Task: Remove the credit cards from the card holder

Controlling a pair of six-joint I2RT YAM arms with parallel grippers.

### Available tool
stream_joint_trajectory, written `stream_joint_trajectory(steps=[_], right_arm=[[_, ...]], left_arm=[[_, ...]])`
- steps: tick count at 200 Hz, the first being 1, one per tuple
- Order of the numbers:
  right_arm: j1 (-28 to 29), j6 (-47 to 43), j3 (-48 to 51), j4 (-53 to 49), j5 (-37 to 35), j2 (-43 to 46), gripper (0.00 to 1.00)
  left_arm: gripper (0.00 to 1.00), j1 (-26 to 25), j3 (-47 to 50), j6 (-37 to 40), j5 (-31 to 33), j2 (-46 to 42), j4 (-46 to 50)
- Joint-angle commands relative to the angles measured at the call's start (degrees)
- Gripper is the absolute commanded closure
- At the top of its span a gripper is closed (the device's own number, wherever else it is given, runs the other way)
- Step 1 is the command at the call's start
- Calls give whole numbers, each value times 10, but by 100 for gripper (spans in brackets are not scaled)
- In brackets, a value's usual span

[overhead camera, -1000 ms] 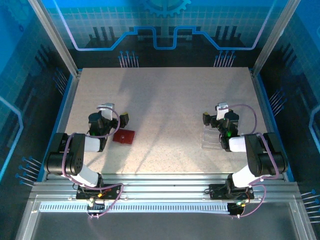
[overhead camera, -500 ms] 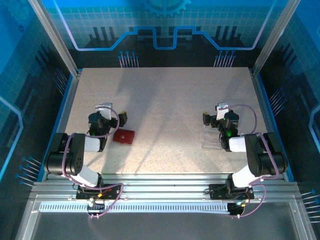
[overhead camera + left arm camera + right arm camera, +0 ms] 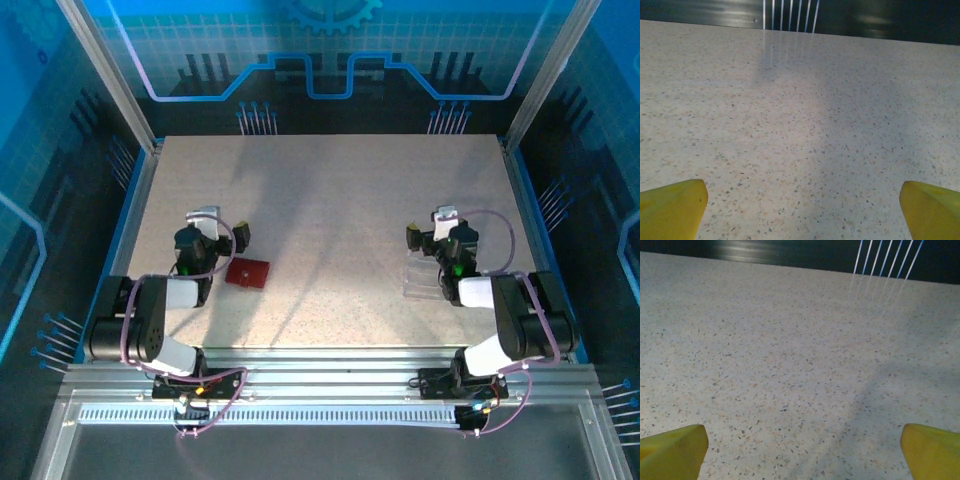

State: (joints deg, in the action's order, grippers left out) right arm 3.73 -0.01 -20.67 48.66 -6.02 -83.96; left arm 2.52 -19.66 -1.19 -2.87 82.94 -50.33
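Both pincers are spread wide, nothing held. The card holder (image 3: 248,271) is spotted lower left on the worktop (image 3: 330,190), long axis roughly left-right, just below the left pincer (image 3: 226,230); the right pincer (image 3: 428,226) is well apart, so the left arm is judged nearer.

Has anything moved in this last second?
The left arm swung slightly toward its own left, taking the open left gripper a touch away from the card holder. Nothing was grasped or released. The card holder lies where it was, and the right gripper stays open in place.
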Motion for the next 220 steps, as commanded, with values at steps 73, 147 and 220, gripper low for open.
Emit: stream_joint_trajectory(steps=[73, 147, 220], right_arm=[[-6, 90, -64, -400, -73, 197, 0], [-28, 187, -178, -727, -41, 215, 1], [-53, 224, -199, -818, 9, 207, 21]], left_arm=[[1, -26, -167, -199, 51, -124, 401], [2, -27, -376, -272, -206, -67, 715], [1, -27, -454, -155, -269, -63, 863]])
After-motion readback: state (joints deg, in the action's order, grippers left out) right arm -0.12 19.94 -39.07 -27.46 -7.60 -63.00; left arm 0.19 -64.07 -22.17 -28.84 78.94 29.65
